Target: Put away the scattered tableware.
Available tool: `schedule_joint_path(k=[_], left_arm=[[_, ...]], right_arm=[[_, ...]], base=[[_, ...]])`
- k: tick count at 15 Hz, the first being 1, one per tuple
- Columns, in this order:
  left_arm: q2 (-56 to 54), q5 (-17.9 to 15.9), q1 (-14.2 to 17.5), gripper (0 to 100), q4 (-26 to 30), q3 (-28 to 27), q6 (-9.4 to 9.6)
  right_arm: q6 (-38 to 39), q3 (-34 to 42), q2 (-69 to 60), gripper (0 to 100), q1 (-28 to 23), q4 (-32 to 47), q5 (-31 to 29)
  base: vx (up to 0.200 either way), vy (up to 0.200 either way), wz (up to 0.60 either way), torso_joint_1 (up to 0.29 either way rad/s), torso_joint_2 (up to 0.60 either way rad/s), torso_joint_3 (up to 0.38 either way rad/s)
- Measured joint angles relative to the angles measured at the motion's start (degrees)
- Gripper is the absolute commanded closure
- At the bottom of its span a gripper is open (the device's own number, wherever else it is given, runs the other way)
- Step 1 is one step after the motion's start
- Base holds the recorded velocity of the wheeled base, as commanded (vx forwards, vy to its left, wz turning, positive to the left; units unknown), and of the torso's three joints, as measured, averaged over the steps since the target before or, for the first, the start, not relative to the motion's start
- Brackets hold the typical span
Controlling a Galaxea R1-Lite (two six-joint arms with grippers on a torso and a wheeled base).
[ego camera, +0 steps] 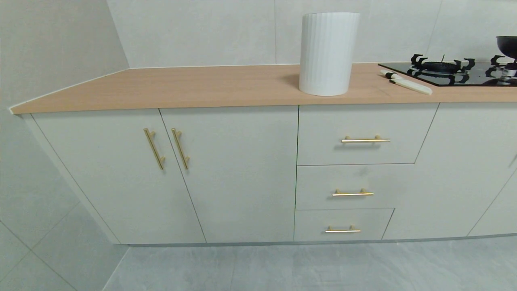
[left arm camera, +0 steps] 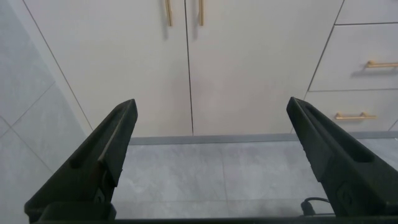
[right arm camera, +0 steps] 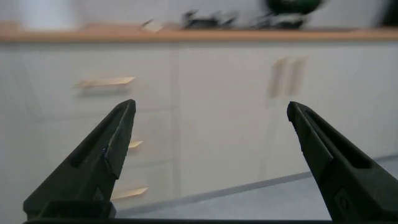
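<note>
jaws wide on left claw (left arm camera: 211, 103) and right claw (right arm camera: 210, 104), facing cabinet fronts (ego camera: 226, 169)

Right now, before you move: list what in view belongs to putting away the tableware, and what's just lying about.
Job: pale knife lying on the countertop; white ribbed container, probably its holder.
Just there: gas hob, black pot, closed drawers, cabinet doors.

I see my right claw (right arm camera: 210, 107) hanging wide open and empty, facing the cabinet front (right arm camera: 217, 130); a gold drawer handle (right arm camera: 106, 81) sits below the table (right arm camera: 348, 34) edge, with a blurred hob (right arm camera: 249, 20) on top.
</note>
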Motion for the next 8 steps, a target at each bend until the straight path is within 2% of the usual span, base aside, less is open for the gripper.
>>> schedule_joint_path(k=[3, 6, 8], left_arm=[[0.0, 0.0, 0.0, 0, 0.0, 0.0, 0.0], [0.0, 0.0, 0.0, 0, 0.0, 0.0, 0.0], [0.0, 0.0, 0.0, 0, 0.0, 0.0, -0.02]], right_arm=[[2.4, 9.9, -0.4, 0, 0.0, -4.3, 8.8], [3.3, 15.7, -0.5, 0, 0.0, -6.4, 12.5], [3.7, 17.0, -0.5, 0, 0.0, -6.4, 12.6]], base=[[0.0, 0.0, 0.0, 0.0, 0.0, 0.0], [0.0, 0.0, 0.0, 0.0, 0.0, 0.0], [0.0, 0.0, 0.0, 0.0, 0.0, 0.0]])
